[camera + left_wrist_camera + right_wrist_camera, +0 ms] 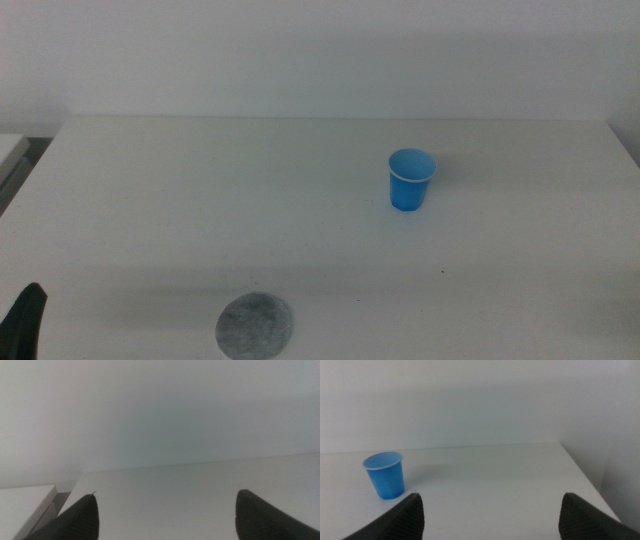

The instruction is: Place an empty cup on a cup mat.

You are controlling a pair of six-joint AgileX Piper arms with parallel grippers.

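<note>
The small bright blue cup (411,179) stands upright on the white table, right of centre and toward the back. It also shows in the right wrist view (385,474), well ahead of the jaws. The round speckled grey cup mat (256,325) lies flat near the front edge, left of centre, far from the cup. My left gripper (165,515) is open and empty; only a dark tip (24,318) shows at the bottom left corner of the middle view. My right gripper (490,517) is open and empty and is out of the middle view.
The white table (200,200) ends at a white wall behind. Its right edge (580,472) shows in the right wrist view. A second white surface (10,150) adjoins the table's far left, with a dark gap between.
</note>
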